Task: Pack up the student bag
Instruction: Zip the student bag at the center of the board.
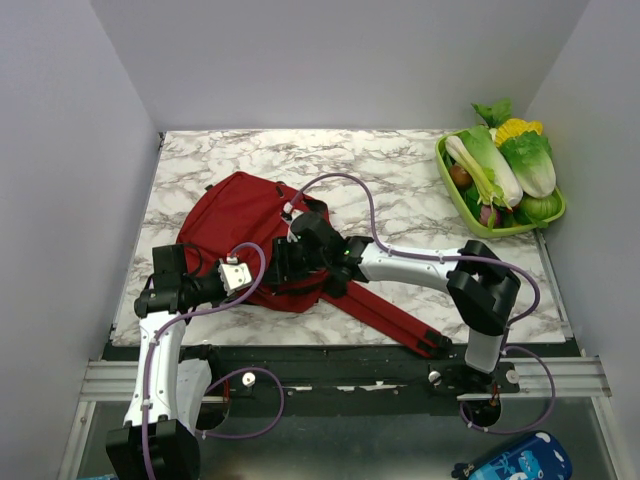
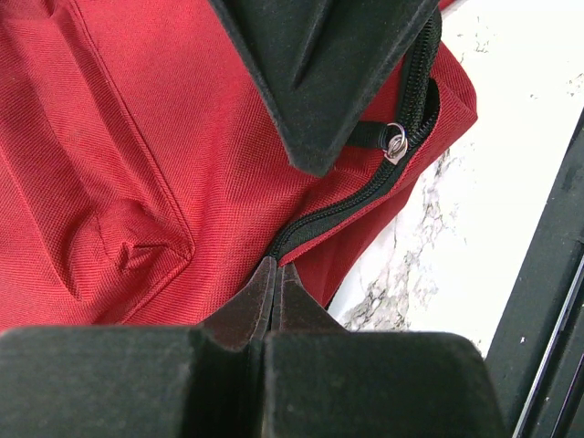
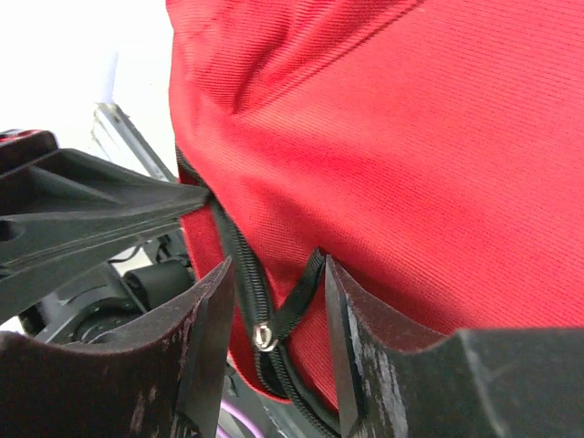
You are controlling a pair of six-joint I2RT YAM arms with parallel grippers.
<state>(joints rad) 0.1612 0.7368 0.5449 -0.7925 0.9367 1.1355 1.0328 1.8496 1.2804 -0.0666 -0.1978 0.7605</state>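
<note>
We are looking at the red backpack [image 1: 225, 215] lying flat on the left half of the marble table [image 1: 400, 170], well apart from the green basket [image 1: 497, 233] of vegetables in the far right corner. Our left gripper [image 2: 274, 271] is pressing its fingers together, pinching the backpack's edge right beside the black zipper [image 2: 347, 205]. Our right gripper [image 3: 278, 274] is holding its fingers apart, straddling the zipper pull [image 3: 265, 337].

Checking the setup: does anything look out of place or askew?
A blue pouch lies off the table, below its near edge on the right side. The bag has a strap trailing to the near edge. Nothing else stands out.
</note>
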